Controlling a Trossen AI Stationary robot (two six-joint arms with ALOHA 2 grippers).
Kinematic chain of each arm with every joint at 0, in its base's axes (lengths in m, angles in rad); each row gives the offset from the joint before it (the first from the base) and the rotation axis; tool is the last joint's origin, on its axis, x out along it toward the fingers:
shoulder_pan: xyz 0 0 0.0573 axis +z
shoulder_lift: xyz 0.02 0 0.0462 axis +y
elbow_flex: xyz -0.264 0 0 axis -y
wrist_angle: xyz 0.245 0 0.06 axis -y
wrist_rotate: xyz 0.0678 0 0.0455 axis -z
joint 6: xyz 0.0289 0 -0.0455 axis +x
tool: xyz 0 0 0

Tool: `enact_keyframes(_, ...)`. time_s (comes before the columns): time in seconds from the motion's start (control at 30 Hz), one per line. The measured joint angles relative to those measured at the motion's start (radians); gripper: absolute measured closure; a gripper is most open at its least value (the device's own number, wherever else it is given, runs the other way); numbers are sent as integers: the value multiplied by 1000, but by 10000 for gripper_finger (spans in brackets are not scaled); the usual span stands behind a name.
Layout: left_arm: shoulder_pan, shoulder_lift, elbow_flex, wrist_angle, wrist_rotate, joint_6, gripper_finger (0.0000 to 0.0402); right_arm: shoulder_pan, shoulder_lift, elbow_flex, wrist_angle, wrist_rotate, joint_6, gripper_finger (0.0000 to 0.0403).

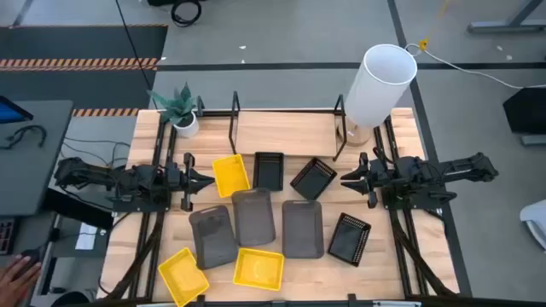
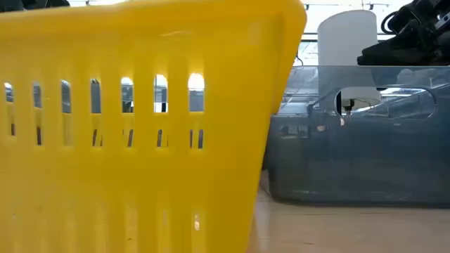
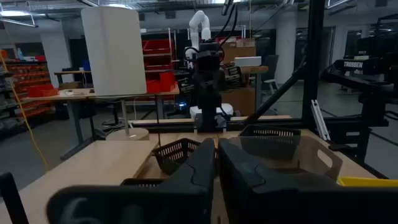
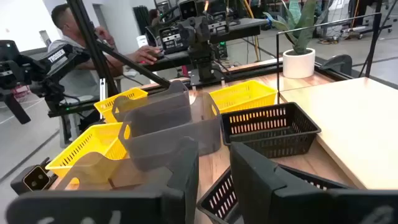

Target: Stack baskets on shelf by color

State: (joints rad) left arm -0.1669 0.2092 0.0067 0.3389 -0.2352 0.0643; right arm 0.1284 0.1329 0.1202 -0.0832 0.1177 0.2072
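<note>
Several baskets lie loose on the table. In the high view, a yellow basket (image 1: 230,175) and two black perforated ones (image 1: 269,170) (image 1: 313,179) sit mid-table. Three dark grey ones (image 1: 254,217) (image 1: 213,236) (image 1: 303,228) lie nearer. Two more yellow ones (image 1: 183,275) (image 1: 258,268) and a third black one (image 1: 350,237) rest by the near edge. The black tube shelf (image 1: 286,111) stands at the far edge, holding nothing. My left gripper (image 1: 205,180) (image 3: 216,163) hovers shut, left of the yellow basket. My right gripper (image 1: 344,181) (image 4: 214,165) hovers open, right of the black baskets.
A tall white cylinder (image 1: 380,81) stands at the far right beside the shelf, and a potted plant (image 1: 181,111) sits at the far left corner. In the low view a yellow basket wall (image 2: 140,126) fills the front, with a grey basket (image 2: 351,140) behind it. A person (image 4: 68,37) sits left of the table.
</note>
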Motion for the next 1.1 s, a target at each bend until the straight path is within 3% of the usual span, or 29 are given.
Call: enact_keyframes(1.1, 0, 0, 0, 0, 0, 0, 371, 0, 0, 0, 0, 0, 0, 305)
